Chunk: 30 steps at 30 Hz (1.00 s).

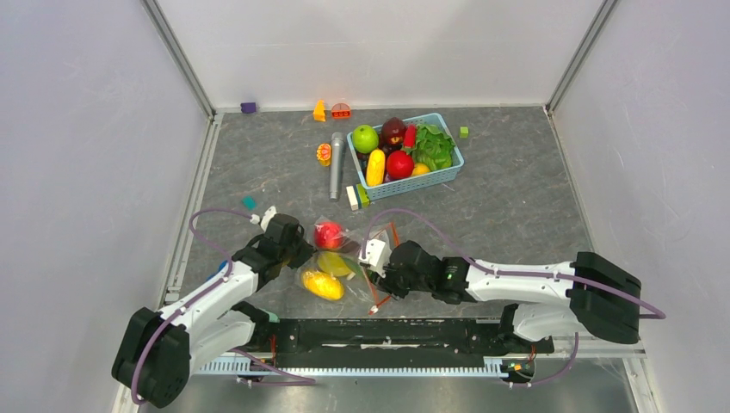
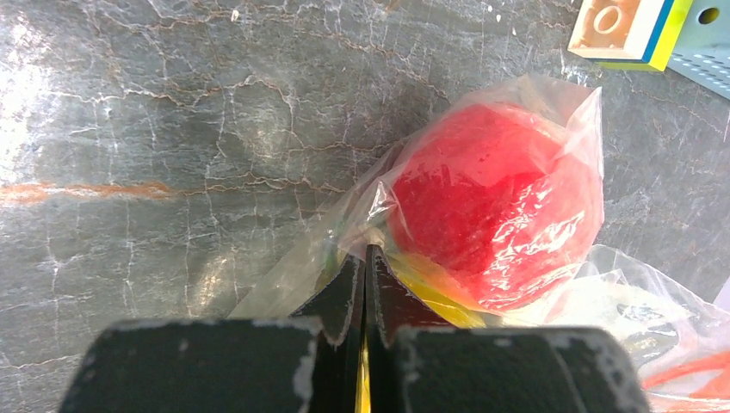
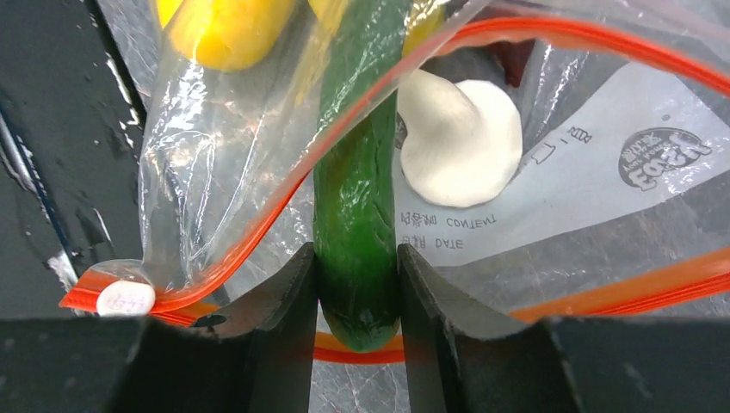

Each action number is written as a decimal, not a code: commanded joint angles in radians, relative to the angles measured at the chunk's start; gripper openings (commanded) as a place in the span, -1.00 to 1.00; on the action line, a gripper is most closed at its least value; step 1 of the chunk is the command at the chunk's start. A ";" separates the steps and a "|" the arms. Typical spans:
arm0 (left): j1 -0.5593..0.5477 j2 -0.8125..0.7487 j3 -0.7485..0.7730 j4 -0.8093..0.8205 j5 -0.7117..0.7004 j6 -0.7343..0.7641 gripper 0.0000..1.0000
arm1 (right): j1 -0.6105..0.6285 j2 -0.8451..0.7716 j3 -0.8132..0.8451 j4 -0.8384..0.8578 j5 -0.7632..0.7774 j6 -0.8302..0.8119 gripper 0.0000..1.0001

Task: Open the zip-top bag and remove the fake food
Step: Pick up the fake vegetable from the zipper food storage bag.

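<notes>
1. Bag [image 1: 349,258] is lying between both arms, its mouth open toward the right.
2. Bag film is pinched by the clenched left gripper [image 2: 366,258].
3. Cucumber [image 3: 355,198] is grasped at its near end by the right gripper [image 3: 355,258]; its long axis runs straight ahead into the mouth.

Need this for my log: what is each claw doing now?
Left claw: shut, pinching the zip-top bag.
Right claw: shut on the green cucumber.
</notes>
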 commanded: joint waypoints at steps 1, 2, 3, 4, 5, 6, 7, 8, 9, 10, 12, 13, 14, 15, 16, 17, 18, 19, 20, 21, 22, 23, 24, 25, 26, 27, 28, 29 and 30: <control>-0.004 -0.015 0.005 0.017 -0.019 0.041 -0.96 | 0.001 -0.012 0.056 -0.116 0.051 0.021 -0.18; -0.003 -0.015 0.004 0.018 -0.021 0.043 -0.96 | 0.001 -0.012 0.064 -0.131 0.058 0.023 -0.18; -0.003 -0.011 0.005 0.019 -0.022 0.047 -0.96 | 0.001 -0.015 0.073 -0.151 0.065 0.023 -0.18; -0.003 -0.007 0.008 0.019 -0.022 0.052 -0.96 | 0.002 -0.020 0.078 -0.164 0.073 0.026 -0.18; -0.003 -0.001 0.011 0.018 -0.022 0.057 -0.96 | 0.001 -0.025 0.081 -0.174 0.081 0.030 -0.18; -0.003 0.003 0.015 0.015 -0.022 0.062 -0.96 | 0.001 -0.031 0.084 -0.184 0.087 0.032 -0.18; -0.003 0.009 0.019 0.013 -0.023 0.066 -0.96 | 0.002 -0.039 0.087 -0.198 0.091 0.033 -0.18; -0.003 0.012 0.022 0.011 -0.024 0.069 -0.96 | 0.001 -0.044 0.091 -0.210 0.098 0.036 -0.18; -0.003 0.015 0.025 0.010 -0.026 0.071 -0.96 | 0.001 -0.050 0.096 -0.228 0.103 0.038 -0.17; -0.003 0.015 0.027 0.009 -0.028 0.071 -0.96 | 0.002 -0.056 0.101 -0.242 0.110 0.038 -0.17; -0.003 0.015 0.029 0.009 -0.031 0.071 -0.96 | 0.001 -0.071 0.107 -0.270 0.124 0.042 -0.17; -0.003 0.014 0.031 0.009 -0.033 0.069 -0.96 | 0.001 -0.080 0.110 -0.281 0.132 0.043 -0.17; -0.003 0.012 0.032 0.007 -0.037 0.069 -0.96 | 0.001 -0.089 0.112 -0.293 0.137 0.044 -0.17; -0.003 0.011 0.033 0.005 -0.041 0.069 -0.96 | 0.001 -0.095 0.114 -0.305 0.145 0.044 -0.17; -0.003 0.009 0.033 0.004 -0.045 0.068 -0.96 | 0.001 -0.104 0.116 -0.316 0.150 0.044 -0.17; -0.003 0.008 0.033 0.004 -0.047 0.068 -0.96 | 0.001 -0.111 0.118 -0.328 0.157 0.044 -0.17; -0.003 0.007 0.033 0.003 -0.047 0.068 -0.96 | 0.001 -0.119 0.120 -0.342 0.161 0.044 -0.17; -0.003 0.009 0.034 0.003 -0.047 0.068 -0.96 | 0.001 -0.126 0.120 -0.352 0.167 0.046 -0.17; -0.003 0.009 0.035 0.003 -0.049 0.069 -0.96 | 0.001 -0.135 0.120 -0.364 0.173 0.046 -0.17; -0.003 0.012 0.037 0.002 -0.050 0.069 -0.96 | 0.001 -0.142 0.121 -0.377 0.175 0.050 -0.17; -0.003 0.012 0.039 0.000 -0.051 0.069 -0.96 | 0.001 -0.149 0.122 -0.388 0.180 0.053 -0.17; -0.003 0.013 0.040 -0.001 -0.050 0.069 -0.96 | 0.001 -0.158 0.122 -0.404 0.185 0.058 -0.17; -0.003 0.014 0.042 -0.001 -0.050 0.069 -0.96 | 0.000 -0.169 0.120 -0.418 0.190 0.063 -0.17; -0.003 0.014 0.043 -0.001 -0.049 0.069 -0.96 | 0.001 -0.180 0.118 -0.434 0.198 0.069 -0.17; -0.003 0.015 0.044 -0.002 -0.050 0.069 -0.96 | 0.001 -0.198 0.112 -0.448 0.207 0.077 -0.17; -0.003 0.015 0.044 -0.001 -0.051 0.069 -0.96 | 0.002 -0.215 0.105 -0.457 0.214 0.086 -0.17; -0.003 0.015 0.043 -0.001 -0.051 0.068 -0.96 | 0.001 -0.241 0.095 -0.469 0.223 0.096 -0.17; -0.003 0.017 0.042 0.000 -0.052 0.068 -0.96 | 0.000 -0.265 0.089 -0.481 0.234 0.104 -0.17; -0.003 0.018 0.043 0.000 -0.052 0.068 -0.96 | 0.000 -0.284 0.085 -0.497 0.249 0.116 -0.17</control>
